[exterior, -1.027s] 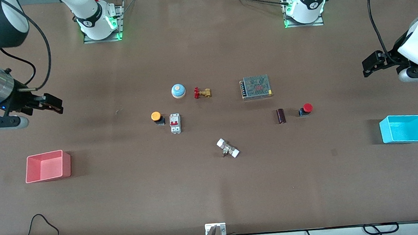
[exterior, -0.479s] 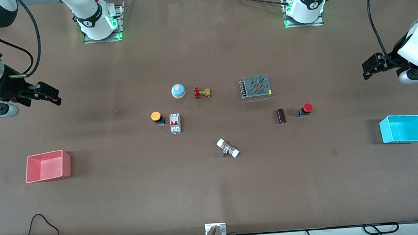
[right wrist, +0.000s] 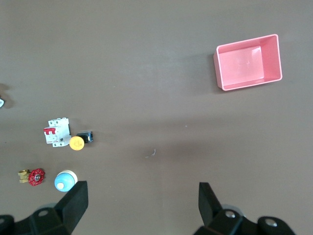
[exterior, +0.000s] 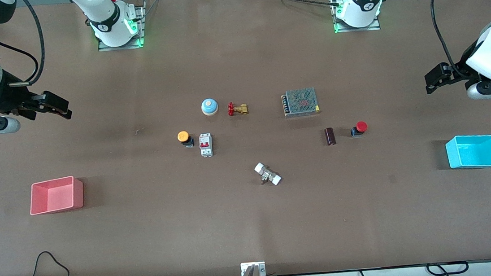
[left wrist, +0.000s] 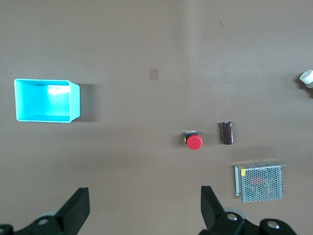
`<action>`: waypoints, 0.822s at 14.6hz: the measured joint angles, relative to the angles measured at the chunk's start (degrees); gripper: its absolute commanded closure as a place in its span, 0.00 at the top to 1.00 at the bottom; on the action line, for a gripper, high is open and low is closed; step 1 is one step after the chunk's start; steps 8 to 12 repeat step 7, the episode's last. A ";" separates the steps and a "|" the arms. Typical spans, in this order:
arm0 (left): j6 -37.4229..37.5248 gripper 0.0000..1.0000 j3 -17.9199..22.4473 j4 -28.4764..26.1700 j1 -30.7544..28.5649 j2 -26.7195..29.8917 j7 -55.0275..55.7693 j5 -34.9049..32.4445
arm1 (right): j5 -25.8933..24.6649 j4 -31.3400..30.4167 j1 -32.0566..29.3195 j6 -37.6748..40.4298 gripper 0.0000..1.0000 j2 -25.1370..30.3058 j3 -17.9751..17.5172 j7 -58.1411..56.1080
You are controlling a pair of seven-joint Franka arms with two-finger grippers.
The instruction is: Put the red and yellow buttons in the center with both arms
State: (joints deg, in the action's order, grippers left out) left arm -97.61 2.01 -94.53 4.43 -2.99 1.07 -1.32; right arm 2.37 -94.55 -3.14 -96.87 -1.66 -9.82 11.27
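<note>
The yellow button [exterior: 184,138] stands on the table beside a white circuit breaker [exterior: 205,145]; it also shows in the right wrist view [right wrist: 78,142]. The red button [exterior: 360,128] stands beside a dark cylinder [exterior: 329,136]; it also shows in the left wrist view [left wrist: 193,141]. The bare centre of the tabletop [exterior: 272,135] lies between them. My right gripper [exterior: 55,106] is open and empty, up in the air at the right arm's end of the table. My left gripper [exterior: 434,80] is open and empty, up in the air at the left arm's end.
A blue bell [exterior: 209,106], a brass valve with a red handle [exterior: 237,109] and a grey mesh box [exterior: 300,102] lie farther from the front camera. A white-capped part [exterior: 268,174] lies nearer. A pink bin [exterior: 56,195] and a cyan bin [exterior: 474,151] stand at the table's ends.
My right gripper has risen and drawn back toward the robots' side of the table. My left gripper has barely moved. The buttons have not moved.
</note>
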 measured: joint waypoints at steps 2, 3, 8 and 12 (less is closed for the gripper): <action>-0.01 1.00 0.00 0.00 0.01 -0.07 0.00 0.23 | -0.57 0.65 0.02 0.00 1.00 0.01 -0.50 0.01; -0.01 1.00 0.00 0.00 0.01 -0.10 0.00 0.53 | -1.05 0.92 0.02 0.00 1.00 0.01 -0.62 0.03; -0.04 1.00 0.00 0.00 0.01 -0.20 0.00 0.91 | -2.00 2.34 -0.46 -0.64 1.00 -0.56 -0.63 0.03; -0.04 1.00 0.00 0.00 0.01 -0.20 0.00 0.91 | -2.00 2.34 -0.46 -0.64 1.00 -0.56 -0.63 0.03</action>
